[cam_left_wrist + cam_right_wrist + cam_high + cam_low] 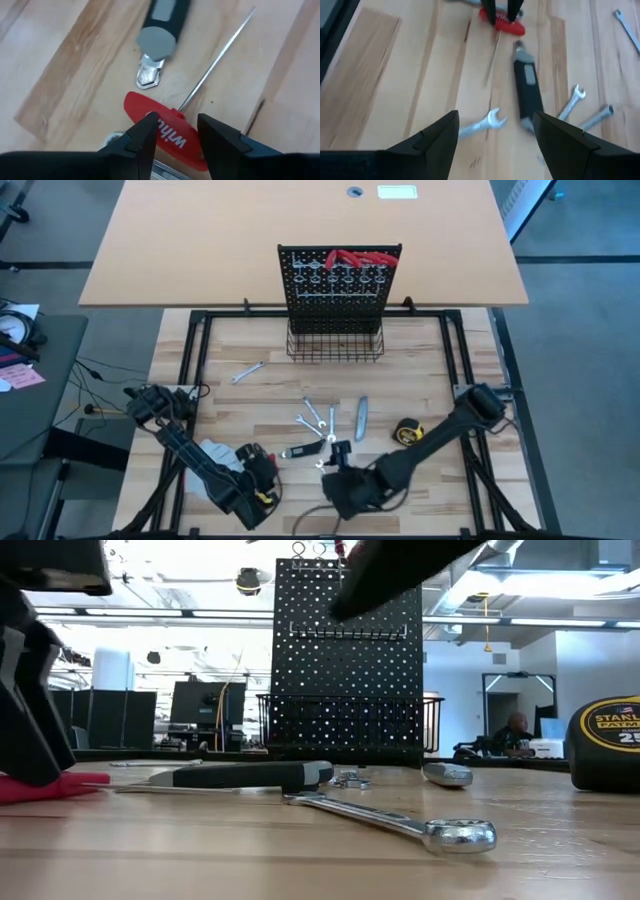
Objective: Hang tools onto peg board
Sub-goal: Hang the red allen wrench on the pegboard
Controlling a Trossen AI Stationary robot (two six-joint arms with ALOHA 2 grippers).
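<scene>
Tape measure (607, 743), lettered "STANLEY", sits at the counter's (420, 370) near right, while the left claw (175, 131) straddles a red handle (170, 131), and the right claw (495, 132) hangs released.

Legible text, two items only. The tape measure (607, 743) at the low view's right edge carries "STANLEY" in yellow on its black label, cut off at the frame edge, with "FATMAX" and "25" below it. The red T-handle (167, 131) between my left fingers shows white lettering, partly covered: "wih". Nothing else reads.
</scene>
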